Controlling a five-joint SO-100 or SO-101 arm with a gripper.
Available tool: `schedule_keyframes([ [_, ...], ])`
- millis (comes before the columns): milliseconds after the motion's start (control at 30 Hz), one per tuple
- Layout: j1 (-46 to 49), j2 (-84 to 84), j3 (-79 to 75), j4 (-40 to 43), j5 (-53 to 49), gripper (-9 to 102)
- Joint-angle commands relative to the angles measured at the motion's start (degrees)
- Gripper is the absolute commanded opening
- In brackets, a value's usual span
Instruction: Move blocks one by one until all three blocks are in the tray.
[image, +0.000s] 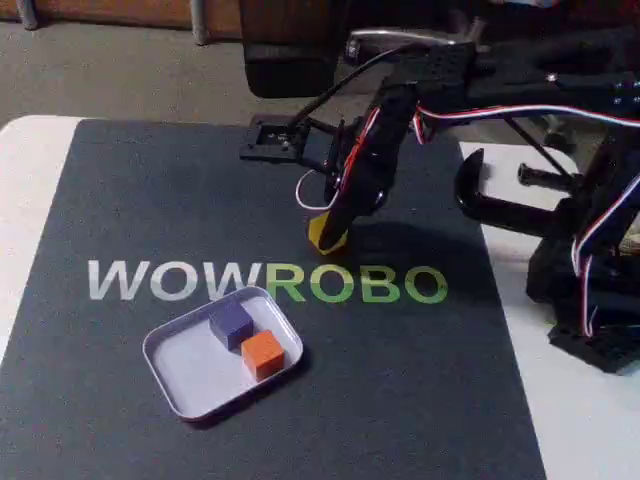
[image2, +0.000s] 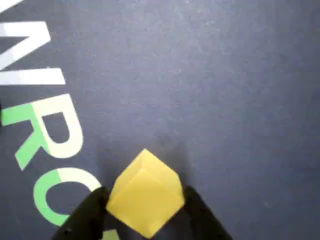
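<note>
The pale tray (image: 185, 385) sits on the dark mat at the front left in the fixed view. Inside it lie the purple block (image: 231, 323) and the orange block (image: 263, 354), touching corner to corner. My gripper (image: 330, 235) is shut on the yellow block (image: 326, 234), at the mat's surface just behind the first O of ROBO, behind and right of the tray. In the wrist view the yellow block (image2: 145, 195) is pinched tilted between the two black fingers (image2: 85, 217) of my gripper (image2: 145, 212), with the mat beneath.
The dark mat (image: 420, 400) carries the WOWROBO lettering (image: 265, 283) across its middle. A black clamp and the arm's base (image: 580, 270) stand at the right on the white table. The mat's front right is bare.
</note>
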Motion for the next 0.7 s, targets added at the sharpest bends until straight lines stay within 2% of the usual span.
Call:
schedule_keyframes([
  [0,-0.26,0.70,-2.37,-0.35,-0.18,-1],
  [367,-2.99,6.24,-2.37,0.53,1.41,-8],
  [667,-10.99,15.38,-2.46,3.25,9.23,-8],
])
